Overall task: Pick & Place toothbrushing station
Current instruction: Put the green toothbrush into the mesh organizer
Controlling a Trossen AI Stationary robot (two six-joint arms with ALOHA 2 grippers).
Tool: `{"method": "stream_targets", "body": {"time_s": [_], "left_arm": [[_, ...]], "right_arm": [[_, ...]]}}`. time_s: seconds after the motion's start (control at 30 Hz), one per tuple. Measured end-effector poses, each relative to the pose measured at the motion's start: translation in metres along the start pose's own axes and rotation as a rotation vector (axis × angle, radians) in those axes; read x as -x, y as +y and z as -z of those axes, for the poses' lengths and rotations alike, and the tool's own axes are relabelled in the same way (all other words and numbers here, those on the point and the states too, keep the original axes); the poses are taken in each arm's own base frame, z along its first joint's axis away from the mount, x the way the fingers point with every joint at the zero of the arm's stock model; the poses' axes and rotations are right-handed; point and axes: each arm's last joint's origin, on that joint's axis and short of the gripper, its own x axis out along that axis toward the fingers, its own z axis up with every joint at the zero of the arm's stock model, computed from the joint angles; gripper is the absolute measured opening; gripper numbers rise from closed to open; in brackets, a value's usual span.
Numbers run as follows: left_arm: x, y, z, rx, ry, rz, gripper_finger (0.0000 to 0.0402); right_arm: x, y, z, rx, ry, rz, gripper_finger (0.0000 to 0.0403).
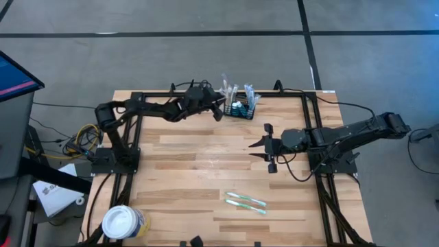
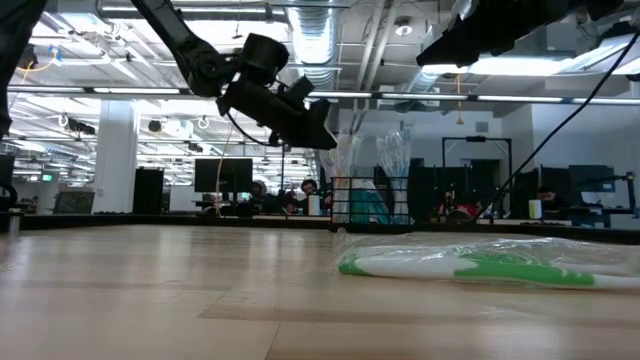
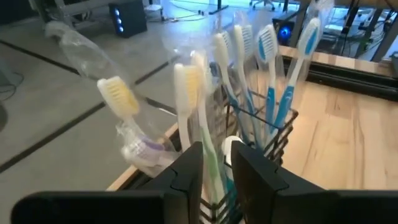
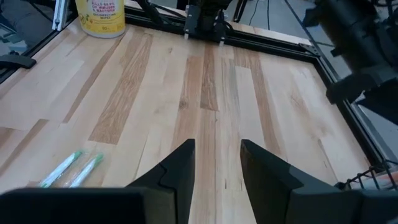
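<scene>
- Counter: light wood planks in a black frame.
- White tub sits at the near left corner.
- Toothbrushing station stands at the far edge, middle, holding several wrapped toothbrushes.
- Left pincer is just beside the station; fingers slightly spread, gripping nothing.
- Right pincer hovers mid-counter, spread and empty.
- Two green toothbrushes lie near the front.

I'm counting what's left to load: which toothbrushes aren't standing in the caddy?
The two green wrapped toothbrushes lying flat on the table; the others stand upright in the black caddy.
</scene>
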Motion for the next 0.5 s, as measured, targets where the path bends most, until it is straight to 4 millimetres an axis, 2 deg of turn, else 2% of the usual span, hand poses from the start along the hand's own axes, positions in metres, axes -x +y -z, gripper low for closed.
{"method": "stream_targets", "body": {"time_s": [0.27,0.5], "left_arm": [[0.008,-0.019,-0.004,-0.013,0.013,0.047,0.0077],[0.012,-0.042,0.000,-0.036,0.046,0.107,0.0076]], "right_arm": [[-0.006,0.002,0.007,-0.015,0.071,-0.010,0.0118],[-0.028,0.012,0.026,-0.080,0.227,-0.030,0.0118]]}}
